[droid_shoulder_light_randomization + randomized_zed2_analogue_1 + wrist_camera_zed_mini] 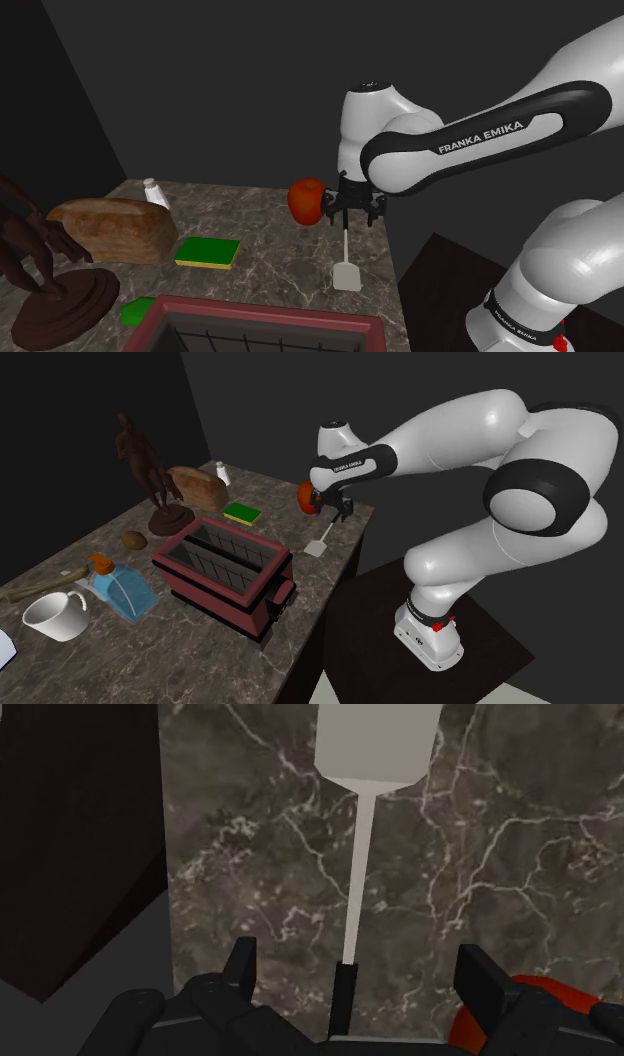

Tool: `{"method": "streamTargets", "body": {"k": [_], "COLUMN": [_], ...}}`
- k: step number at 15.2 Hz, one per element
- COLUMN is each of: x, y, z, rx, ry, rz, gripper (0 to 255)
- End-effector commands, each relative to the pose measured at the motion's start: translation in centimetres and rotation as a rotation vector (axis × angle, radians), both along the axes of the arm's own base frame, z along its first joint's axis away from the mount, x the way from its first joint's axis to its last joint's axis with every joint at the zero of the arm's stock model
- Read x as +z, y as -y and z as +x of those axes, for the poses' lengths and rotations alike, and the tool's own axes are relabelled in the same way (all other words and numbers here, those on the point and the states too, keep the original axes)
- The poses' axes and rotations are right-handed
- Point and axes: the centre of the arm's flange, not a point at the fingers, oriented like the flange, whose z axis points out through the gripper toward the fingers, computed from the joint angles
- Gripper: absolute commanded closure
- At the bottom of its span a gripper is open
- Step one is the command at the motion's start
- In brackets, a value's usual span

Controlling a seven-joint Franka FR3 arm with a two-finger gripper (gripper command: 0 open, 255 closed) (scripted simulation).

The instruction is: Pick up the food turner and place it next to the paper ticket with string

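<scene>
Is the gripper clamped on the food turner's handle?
No, the gripper is open, its fingers apart around the untouched handle of the food turner.

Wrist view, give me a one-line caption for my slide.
Open gripper straddles the handle of the white food turner lying on the marbled counter, fingers not touching it.

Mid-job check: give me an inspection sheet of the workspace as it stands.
Surface: dark veined marble counter.
Job's things: white food turner on the counter near its edge, handle end under the claw.
Clutter: red apple beside the claw, bread loaf, green sponge, red toaster, white mug, dark figurine.
Grippers: claw open, fingers either side of the handle, not touching.
Cables: nothing seen.
Surroundings: dark walls, dark stand.
</scene>
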Motion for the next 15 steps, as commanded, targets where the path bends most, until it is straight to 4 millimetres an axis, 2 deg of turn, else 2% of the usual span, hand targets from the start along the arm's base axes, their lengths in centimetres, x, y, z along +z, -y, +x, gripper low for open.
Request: {"method": "streamTargets", "body": {"k": [1, 8, 15], "x": [-1.8, -5.3, -5.3], "y": [-0.3, -0.1, -0.1], "z": [0.6, 0.7, 0.7], "rx": [-0.050, -0.050, -0.050], "ry": [0.003, 0.003, 0.003], "rz": [-0.001, -0.001, -0.001], "gripper": [0, 0, 0]}}
